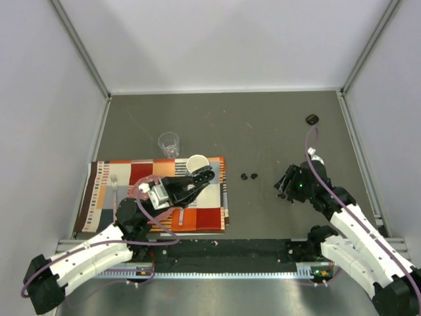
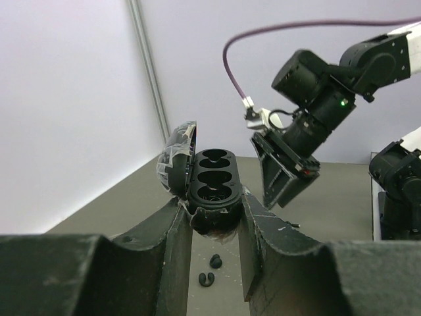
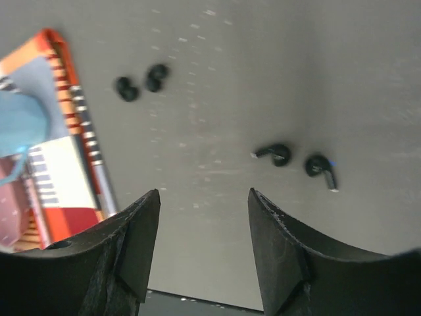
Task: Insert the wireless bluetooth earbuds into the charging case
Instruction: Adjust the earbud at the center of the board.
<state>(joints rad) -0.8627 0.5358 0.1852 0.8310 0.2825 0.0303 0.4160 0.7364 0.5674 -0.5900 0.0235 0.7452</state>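
My left gripper (image 2: pixel 212 205) is shut on the black charging case (image 2: pixel 212 179) and holds it above the table. The case's lid is open and both sockets are empty. In the top view this case (image 1: pixel 200 176) hangs over the placemat's right part. Two small round black earbuds (image 1: pixel 248 177) lie on the grey table; they also show below the case (image 2: pixel 210 270). My right gripper (image 3: pixel 204 197) is open with nothing between its fingers, low over the table (image 1: pixel 286 183). Two stemmed black earbuds (image 3: pixel 273 155) (image 3: pixel 320 168) lie just beyond its right finger. The round earbuds (image 3: pixel 141 82) lie further off to its left.
A chequered placemat (image 1: pixel 131 178) carries a white mug (image 1: pixel 196 162) and a fork (image 1: pixel 114 187). A clear glass (image 1: pixel 169 143) stands behind it. A second small black case (image 1: pixel 312 119) lies at the back right. White walls enclose the table.
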